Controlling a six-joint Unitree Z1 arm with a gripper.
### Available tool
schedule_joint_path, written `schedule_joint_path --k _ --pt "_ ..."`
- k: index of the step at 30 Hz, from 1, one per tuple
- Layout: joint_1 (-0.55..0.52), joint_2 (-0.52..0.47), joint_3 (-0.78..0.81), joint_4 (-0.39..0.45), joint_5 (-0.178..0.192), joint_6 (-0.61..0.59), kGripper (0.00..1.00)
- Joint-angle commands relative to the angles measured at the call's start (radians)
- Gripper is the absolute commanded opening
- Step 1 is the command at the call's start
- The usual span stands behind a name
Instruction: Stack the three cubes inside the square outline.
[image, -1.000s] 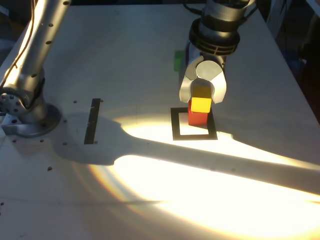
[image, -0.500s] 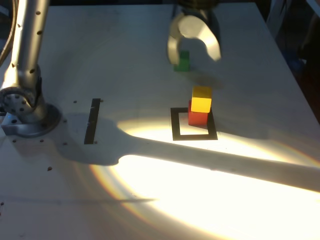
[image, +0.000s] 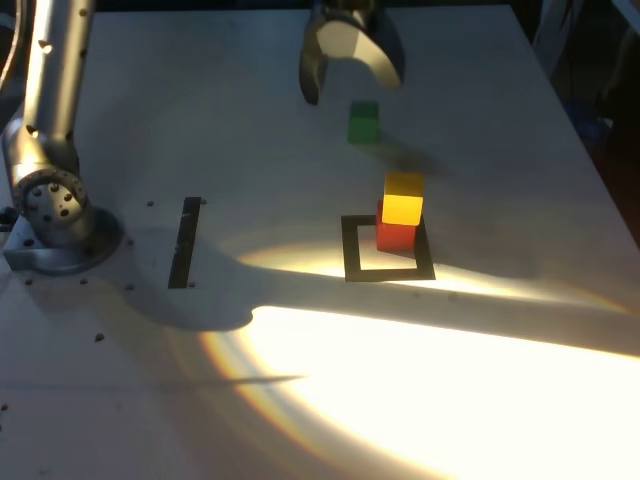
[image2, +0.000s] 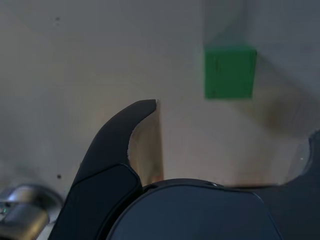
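- Shows two of three levels built: find the yellow cube on top of the red-orange cube, within the square outline.
- Sits, at the base, toward the exterior view's right part of the white centre, close to the black border; doesn't allow a sure reading of contact with that border.
- Leaves one piece to add: see the green cube alone on the table, outside the outline and beyond the far border in the exterior view.
- Looks roughly two-thirds done, as a judgement; still needs a pick-up of the green cube, a lift clear of the yellow one and a gentle release on top.
- Holds nothing at the gripper: shows fingers spread wide apart, above the table and near the green cube, not around it. Calls, probably, for a sideways correction before any descent.
- Points nowhere in particular, being a cube: offers no front and no long axis, only near-equal sides.
- Runs, at the green cube's edges, roughly in line with the wrist view's frame; shows little or no twist there.
- Leans slightly, perhaps, at the yellow-on-red joint; can't be told from a true offset at this angle.
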Motion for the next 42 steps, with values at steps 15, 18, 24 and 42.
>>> schedule_joint_path --k 15,18,24,42 --pt "0.042 0.139 -0.005 -0.111 0.008 -0.006 0.85" --pt "0.044 0.144 -0.009 -0.107 0.007 -0.009 0.76" --pt "0.041 0.145 -0.010 -0.093 -0.012 -0.016 0.54" --pt "0.041 0.160 -0.037 -0.092 -0.033 -0.008 0.28"
